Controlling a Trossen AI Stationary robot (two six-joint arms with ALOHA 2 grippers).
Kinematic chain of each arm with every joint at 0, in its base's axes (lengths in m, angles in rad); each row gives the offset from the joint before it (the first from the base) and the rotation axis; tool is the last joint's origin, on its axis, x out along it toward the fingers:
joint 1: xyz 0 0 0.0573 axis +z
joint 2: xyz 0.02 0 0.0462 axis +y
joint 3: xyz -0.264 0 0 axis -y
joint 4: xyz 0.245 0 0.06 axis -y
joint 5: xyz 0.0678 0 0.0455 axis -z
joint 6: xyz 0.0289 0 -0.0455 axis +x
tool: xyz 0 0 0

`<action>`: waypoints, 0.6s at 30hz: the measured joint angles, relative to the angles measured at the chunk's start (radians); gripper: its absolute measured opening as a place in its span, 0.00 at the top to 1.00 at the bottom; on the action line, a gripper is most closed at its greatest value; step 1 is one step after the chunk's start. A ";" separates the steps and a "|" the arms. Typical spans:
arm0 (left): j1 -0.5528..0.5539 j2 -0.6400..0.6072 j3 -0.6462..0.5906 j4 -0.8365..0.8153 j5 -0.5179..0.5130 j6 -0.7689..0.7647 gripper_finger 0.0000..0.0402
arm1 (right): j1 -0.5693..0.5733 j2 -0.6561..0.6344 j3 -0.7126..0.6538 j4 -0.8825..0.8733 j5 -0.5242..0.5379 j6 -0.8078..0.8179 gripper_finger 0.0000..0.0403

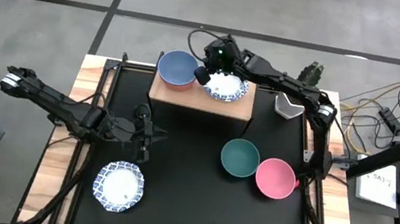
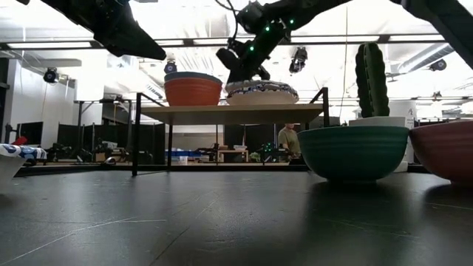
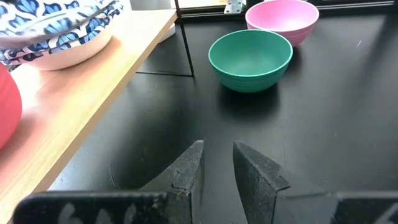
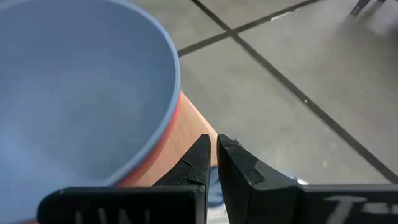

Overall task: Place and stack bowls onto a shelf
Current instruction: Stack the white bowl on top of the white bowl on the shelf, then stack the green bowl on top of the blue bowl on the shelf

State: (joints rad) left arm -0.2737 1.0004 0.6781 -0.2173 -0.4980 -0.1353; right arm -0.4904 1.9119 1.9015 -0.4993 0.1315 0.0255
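Observation:
The light wood shelf (image 1: pixel 200 101) carries a blue bowl (image 1: pixel 178 66) nested in a red bowl (image 2: pixel 192 91), and beside them white blue-patterned bowls (image 1: pixel 228 89), stacked as far as I can tell. My right gripper (image 1: pixel 204 74) hangs over the shelf between the two stacks, its fingers almost shut at the patterned stack's rim. My left gripper (image 1: pixel 145 137) is open and empty, over the black tabletop in front of the shelf's left end. A green bowl (image 1: pixel 239 157), a pink bowl (image 1: pixel 276 178) and another patterned bowl (image 1: pixel 118 186) rest on their bases on the table. My right gripper (image 4: pixel 214 146) comes slanting down from above onto the top patterned bowl's rim (image 2: pixel 232 83), on the side facing the blue bowl. The fingers seem to pinch that rim, but they hide the contact. The bowl sits level on the shelf's stack.
A white hexagonal pot with a cactus (image 1: pixel 292 102) stands to the right of the shelf. The shelf's dark legs (image 2: pixel 135 133) rise from the tabletop. Bare black table lies between the left gripper (image 3: pixel 217 158) and the green bowl (image 3: pixel 250 53). A person (image 2: pixel 285 140) shows in the room beyond.

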 joint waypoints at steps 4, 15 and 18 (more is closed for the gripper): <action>0.000 0.000 0.000 0.000 0.000 0.000 0.83 | 0.001 -0.005 -0.001 0.003 0.000 0.001 0.96; 0.000 0.000 0.000 0.000 0.000 0.000 0.83 | 0.082 -0.132 -0.001 -0.098 -0.004 -0.024 0.96; 0.000 0.000 0.000 0.000 0.000 -0.001 0.83 | 0.159 -0.183 -0.022 -0.160 -0.004 -0.048 0.96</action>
State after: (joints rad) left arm -0.2737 1.0004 0.6781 -0.2169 -0.4978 -0.1359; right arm -0.3313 1.7286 1.8792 -0.6597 0.1274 -0.0223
